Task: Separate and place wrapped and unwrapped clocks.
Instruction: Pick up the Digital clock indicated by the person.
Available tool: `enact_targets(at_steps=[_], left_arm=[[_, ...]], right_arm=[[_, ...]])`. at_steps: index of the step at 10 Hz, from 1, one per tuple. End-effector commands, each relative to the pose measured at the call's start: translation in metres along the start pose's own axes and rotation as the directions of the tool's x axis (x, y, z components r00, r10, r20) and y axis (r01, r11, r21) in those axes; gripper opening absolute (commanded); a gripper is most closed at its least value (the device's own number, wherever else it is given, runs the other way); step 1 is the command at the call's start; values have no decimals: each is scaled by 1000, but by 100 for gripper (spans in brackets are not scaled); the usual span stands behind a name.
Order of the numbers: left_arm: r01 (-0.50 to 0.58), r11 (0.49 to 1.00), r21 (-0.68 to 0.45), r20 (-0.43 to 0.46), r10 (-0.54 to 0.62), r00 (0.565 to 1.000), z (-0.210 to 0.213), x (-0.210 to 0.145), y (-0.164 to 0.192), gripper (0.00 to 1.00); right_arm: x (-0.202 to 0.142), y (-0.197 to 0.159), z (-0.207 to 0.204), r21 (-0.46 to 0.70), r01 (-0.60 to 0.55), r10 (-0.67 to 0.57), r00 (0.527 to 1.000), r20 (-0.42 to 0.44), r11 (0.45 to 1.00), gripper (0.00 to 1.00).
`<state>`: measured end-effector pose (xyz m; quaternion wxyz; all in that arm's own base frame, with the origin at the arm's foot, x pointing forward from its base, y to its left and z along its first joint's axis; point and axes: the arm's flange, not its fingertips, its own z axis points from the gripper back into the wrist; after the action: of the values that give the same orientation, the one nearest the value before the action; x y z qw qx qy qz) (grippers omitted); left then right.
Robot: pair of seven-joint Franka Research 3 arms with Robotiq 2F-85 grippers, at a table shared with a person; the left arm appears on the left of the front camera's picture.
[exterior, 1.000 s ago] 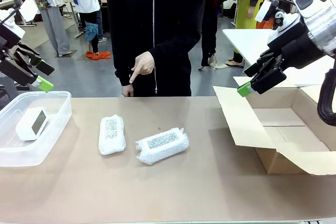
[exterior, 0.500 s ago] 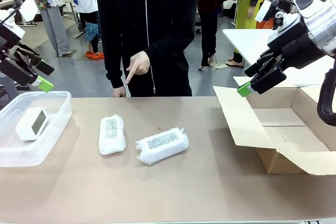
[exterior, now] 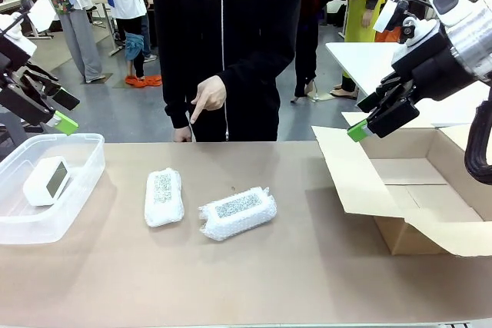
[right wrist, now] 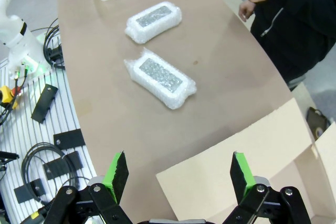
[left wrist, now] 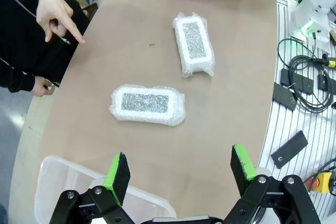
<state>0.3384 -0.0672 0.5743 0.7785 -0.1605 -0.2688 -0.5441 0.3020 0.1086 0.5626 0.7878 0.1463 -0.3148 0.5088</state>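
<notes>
- Change: over the last second only the person's pointing hand [exterior: 207, 97] at 12 o'clock has swayed sideways and come back. Its index finger aims down at the desk [exterior: 307, 266]. I cannot tell which bundle it singles out.
- Arms: both have held position. The left pincer [exterior: 68, 110] hangs released and empty over the clear tub [exterior: 84, 137] at 9 o'clock. The right pincer [exterior: 361, 117] hangs released and empty over the open cardboard box [exterior: 430, 167] at 3 o'clock.
- Task: the bare clock [exterior: 48, 180] lies in the tub. The left wrapped clock [exterior: 164, 197] and right wrapped clock [exterior: 237, 212] lie apart just left of centre, unmoved. I judge that sorting of the wrapped clocks has not yet begun.
- Surface: the desk is brown, flat and matte.
- Room: grey floor, with people standing beyond 12 o'clock.
</notes>
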Motion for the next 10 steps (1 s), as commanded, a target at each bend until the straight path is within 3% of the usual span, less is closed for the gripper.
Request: enact_targets(at_steps=[1,3,4,5,7,8,10], left_arm=[[-1,1000,0,0,1,1000,1,1,-1,100],[-1,1000,0,0,1,1000,1,1,-1,100],[-1,1000,0,0,1,1000,1,1,-1,100],[-1,1000,0,0,1,1000,1,1,-1,100],[-1,1000,0,0,1,1000,1,1,-1,100],[-1,1000,0,0,1,1000,1,1,-1,100],[-1,1000,0,0,1,1000,1,1,-1,100]], right_arm=[[48,0,-20,46,108,-105,992,-64,993,100],[138,13,-75,43,167,-153,960,-233,985,100],[177,24,-115,17,320,-295,892,-342,947,100],[200,40,-152,7,354,-328,872,-363,935,100],[219,74,-228,-44,414,-401,841,-364,909,100],[206,82,-273,-76,419,-419,845,-332,905,100],[183,82,-301,-31,402,-400,894,-201,915,100]])
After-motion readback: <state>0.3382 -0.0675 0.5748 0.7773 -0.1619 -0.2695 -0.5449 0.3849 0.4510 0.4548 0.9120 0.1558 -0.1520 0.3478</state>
